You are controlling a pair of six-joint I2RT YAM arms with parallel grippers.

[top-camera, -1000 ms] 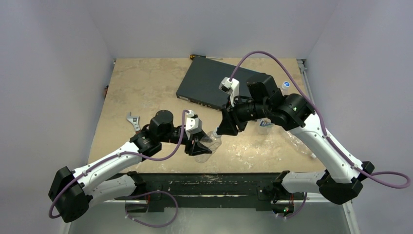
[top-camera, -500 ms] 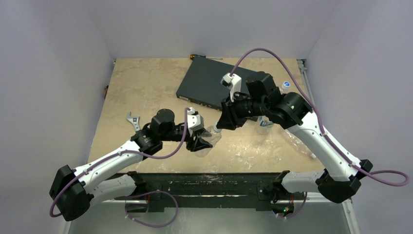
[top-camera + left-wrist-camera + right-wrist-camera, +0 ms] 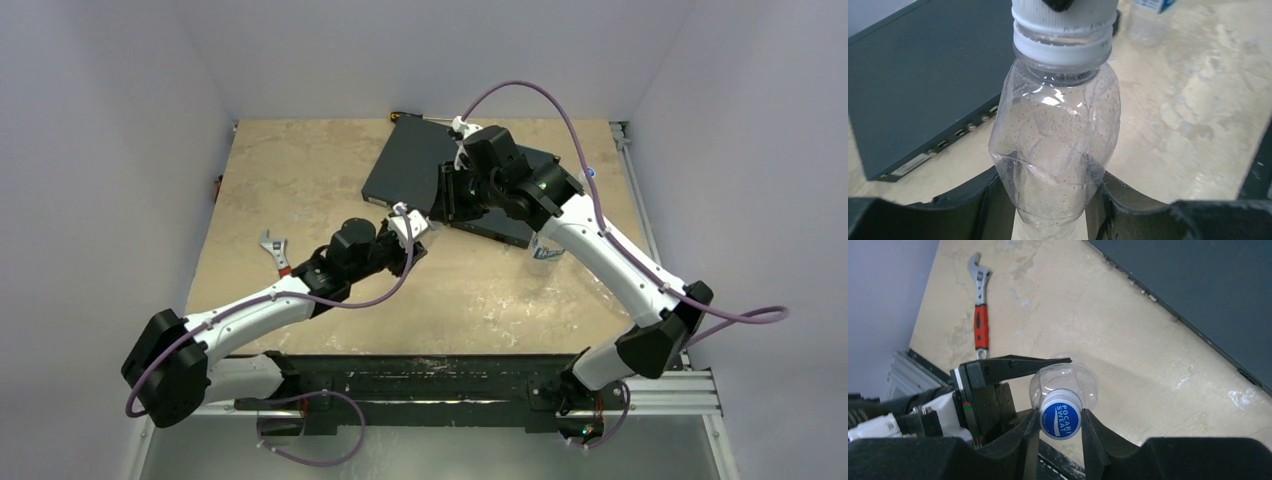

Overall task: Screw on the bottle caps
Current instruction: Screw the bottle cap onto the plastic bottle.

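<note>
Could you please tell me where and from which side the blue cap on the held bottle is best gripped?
Grip the cap by its round side wall, squeezing from opposite sides and coming head-on toward its top face, in line with the bottle. The left claw holds the bottle by its body, which leaves the neck end to the right claw. The right claw sits this way.

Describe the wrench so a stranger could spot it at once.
Start at the beige table and look at its left side, left of the black box. The wrench lies flat there, near the left arm. Only it has a red handle and silver head.
</note>
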